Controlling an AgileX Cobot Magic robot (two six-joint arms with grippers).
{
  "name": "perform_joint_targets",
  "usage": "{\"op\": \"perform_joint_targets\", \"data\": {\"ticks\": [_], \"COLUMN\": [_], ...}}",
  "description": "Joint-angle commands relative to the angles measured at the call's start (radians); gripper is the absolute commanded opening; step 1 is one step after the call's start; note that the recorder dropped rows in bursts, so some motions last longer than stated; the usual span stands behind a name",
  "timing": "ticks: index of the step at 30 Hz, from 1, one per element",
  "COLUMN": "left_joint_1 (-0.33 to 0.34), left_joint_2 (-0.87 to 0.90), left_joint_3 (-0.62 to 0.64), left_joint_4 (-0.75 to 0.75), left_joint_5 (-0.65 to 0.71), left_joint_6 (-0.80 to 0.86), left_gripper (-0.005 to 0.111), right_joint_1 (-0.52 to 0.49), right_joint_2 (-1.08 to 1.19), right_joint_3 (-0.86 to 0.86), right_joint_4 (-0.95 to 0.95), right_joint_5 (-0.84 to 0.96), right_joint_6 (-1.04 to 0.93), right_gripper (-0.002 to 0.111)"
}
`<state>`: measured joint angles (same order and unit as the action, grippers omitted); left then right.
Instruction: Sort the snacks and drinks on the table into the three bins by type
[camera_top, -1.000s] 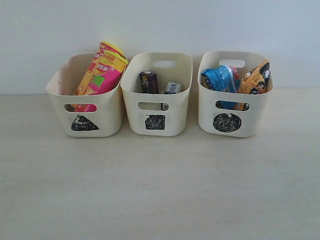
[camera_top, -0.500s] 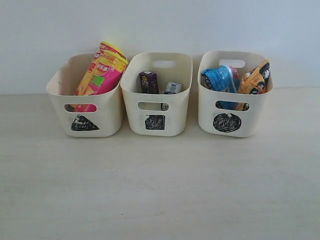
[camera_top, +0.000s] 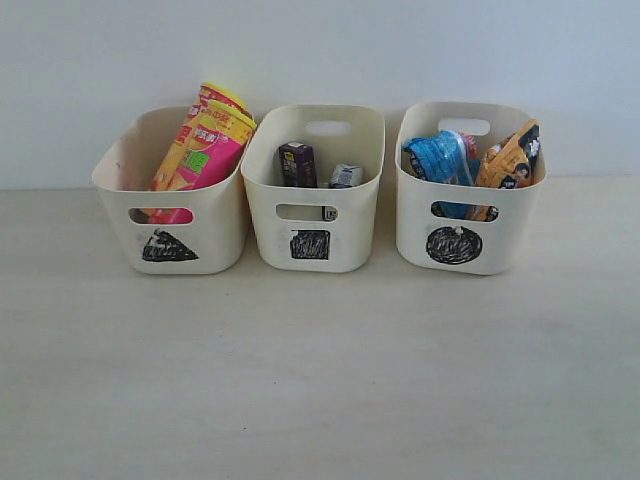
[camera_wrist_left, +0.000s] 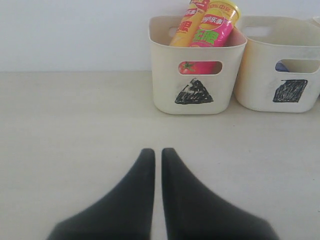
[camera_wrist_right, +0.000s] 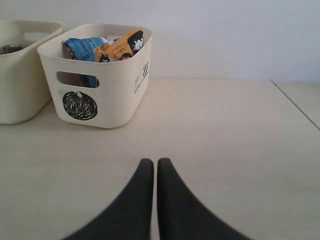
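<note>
Three cream bins stand in a row at the back of the table (camera_top: 320, 380). The triangle bin (camera_top: 215, 235) holds the yellow-red canister (camera_top: 185, 140) and the pink-yellow canister (camera_top: 212, 150), both leaning. Inside the square bin (camera_top: 350, 225) are the dark purple carton (camera_top: 297, 164) and the white-and-blue carton (camera_top: 346, 176). The circle bin (camera_top: 415, 225) holds the blue bag (camera_top: 436, 157) and the orange-black bag (camera_top: 510, 158). My left gripper (camera_wrist_left: 158, 152) is shut and empty, hovering over the table well short of the triangle bin (camera_wrist_left: 165, 95). Well back from the circle bin (camera_wrist_right: 117, 95), my right gripper (camera_wrist_right: 155, 163) is shut and empty. Neither gripper shows in the exterior view.
A pale wall rises right behind the bins. In the right wrist view a seam or table edge (camera_wrist_right: 295, 102) runs diagonally at the far right. The square bin's side (camera_wrist_right: 20, 90) appears beside the circle bin there.
</note>
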<state>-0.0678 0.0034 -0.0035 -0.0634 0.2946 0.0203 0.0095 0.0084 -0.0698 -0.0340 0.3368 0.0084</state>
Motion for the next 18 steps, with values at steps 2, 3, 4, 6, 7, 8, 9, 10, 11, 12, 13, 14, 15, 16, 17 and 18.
{"op": "perform_joint_targets", "data": {"ticks": [2, 3, 4, 6, 7, 8, 9, 10, 11, 12, 13, 14, 15, 16, 17, 18], "left_joint_1": [0.005, 0.005, 0.005, 0.005, 0.005, 0.005, 0.005, 0.005, 0.005, 0.005, 0.005, 0.005, 0.005, 0.005, 0.005, 0.005], "left_joint_2": [-0.003, -0.003, -0.003, -0.003, -0.003, -0.003, -0.003, -0.003, -0.003, -0.003, -0.003, -0.003, -0.003, -0.003, -0.003, -0.003], "left_joint_3": [0.004, 0.004, 0.004, 0.004, 0.004, 0.004, 0.004, 0.004, 0.004, 0.004, 0.004, 0.004, 0.004, 0.004, 0.004, 0.004], "left_joint_4": [0.001, 0.001, 0.001, 0.001, 0.001, 0.001, 0.001, 0.001, 0.001, 0.001, 0.001, 0.001, 0.001, 0.001, 0.001, 0.001], "left_joint_5": [0.001, 0.001, 0.001, 0.001, 0.001, 0.001, 0.001, 0.001, 0.001, 0.001, 0.001, 0.001, 0.001, 0.001, 0.001, 0.001], "left_joint_6": [-0.004, -0.004, -0.004, -0.004, -0.004, -0.004, -0.004, -0.004, -0.004, -0.004, -0.004, -0.004, -0.004, -0.004, -0.004, -0.004], "left_gripper": [0.004, 0.004, 0.004, 0.004, 0.004, 0.004, 0.004, 0.004, 0.004, 0.004, 0.004, 0.004, 0.004, 0.004, 0.004, 0.004], "right_joint_1": [0.000, 0.000, 0.000, 0.000, 0.000, 0.000, 0.000, 0.000, 0.000, 0.000, 0.000, 0.000, 0.000, 0.000, 0.000, 0.000], "right_joint_2": [-0.008, -0.008, -0.008, -0.008, -0.008, -0.008, -0.008, -0.008, -0.008, -0.008, -0.008, -0.008, -0.008, -0.008, -0.008, -0.008], "right_joint_3": [0.042, 0.053, 0.069, 0.070, 0.070, 0.070, 0.070, 0.070, 0.070, 0.070, 0.070, 0.070, 0.070, 0.070, 0.070, 0.070], "right_joint_4": [0.005, 0.005, 0.005, 0.007, 0.020, 0.034, 0.046, 0.051, 0.051, 0.051, 0.051, 0.051, 0.051, 0.051, 0.051, 0.051], "right_joint_5": [-0.004, -0.007, -0.018, -0.037, -0.029, -0.015, -0.015, -0.017, -0.017, -0.021, -0.021, -0.021, -0.021, -0.021, -0.021, -0.018], "right_joint_6": [-0.008, -0.015, -0.023, -0.044, -0.065, -0.080, -0.095, -0.100, -0.100, -0.100, -0.100, -0.100, -0.100, -0.100, -0.100, -0.096], "right_gripper": [0.000, 0.000, 0.000, 0.000, 0.000, 0.000, 0.000, 0.000, 0.000, 0.000, 0.000, 0.000, 0.000, 0.000, 0.000, 0.000]}}
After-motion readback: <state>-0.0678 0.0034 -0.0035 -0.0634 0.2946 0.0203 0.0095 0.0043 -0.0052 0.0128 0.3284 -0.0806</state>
